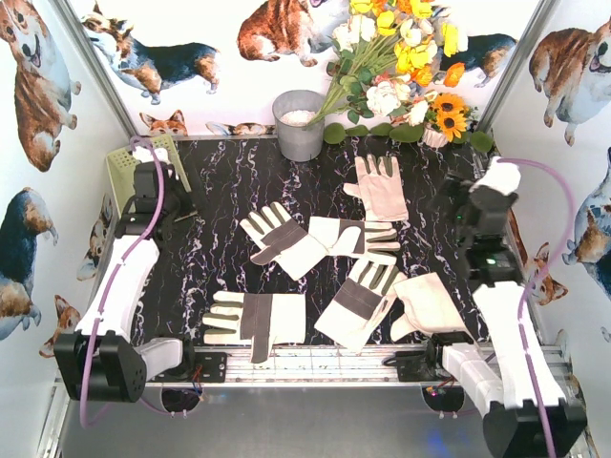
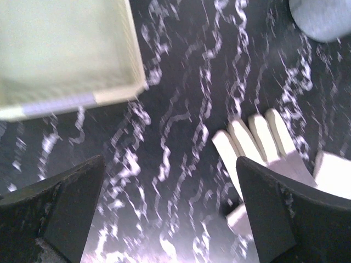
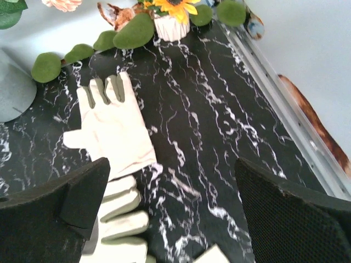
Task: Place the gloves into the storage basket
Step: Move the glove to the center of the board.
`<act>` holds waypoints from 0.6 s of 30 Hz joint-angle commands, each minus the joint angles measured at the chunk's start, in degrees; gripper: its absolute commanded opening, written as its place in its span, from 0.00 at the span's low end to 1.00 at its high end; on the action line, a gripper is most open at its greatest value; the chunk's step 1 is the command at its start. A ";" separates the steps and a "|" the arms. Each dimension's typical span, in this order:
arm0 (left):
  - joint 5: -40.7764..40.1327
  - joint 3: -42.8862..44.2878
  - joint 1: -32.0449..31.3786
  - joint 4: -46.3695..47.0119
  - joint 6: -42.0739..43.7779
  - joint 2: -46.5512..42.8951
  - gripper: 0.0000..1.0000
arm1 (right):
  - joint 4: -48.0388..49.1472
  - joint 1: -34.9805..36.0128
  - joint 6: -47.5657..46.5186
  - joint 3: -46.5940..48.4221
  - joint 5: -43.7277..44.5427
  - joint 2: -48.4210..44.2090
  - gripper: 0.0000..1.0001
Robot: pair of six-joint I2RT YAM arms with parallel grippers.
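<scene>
- Both arms' jaws gape wide, empty.
- Cream-white fabric gloves (image 1: 282, 240) lie scattered mid-frame; pale yellow-green slotted plastic basket (image 1: 122, 176) stands upper left.
- Best pinch one glove at its cuff.

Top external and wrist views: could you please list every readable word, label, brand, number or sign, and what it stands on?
None readable in any view. The cream-white fabric gloves, the pale yellow-green slotted plastic basket and the round grey metal bucket show no lettering; the walls carry only corgi pictures.
</scene>
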 commanded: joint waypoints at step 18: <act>16.44 -18.30 -18.65 3.22 -37.37 7.19 0.73 | -39.60 -1.75 8.52 16.75 -33.67 4.82 0.89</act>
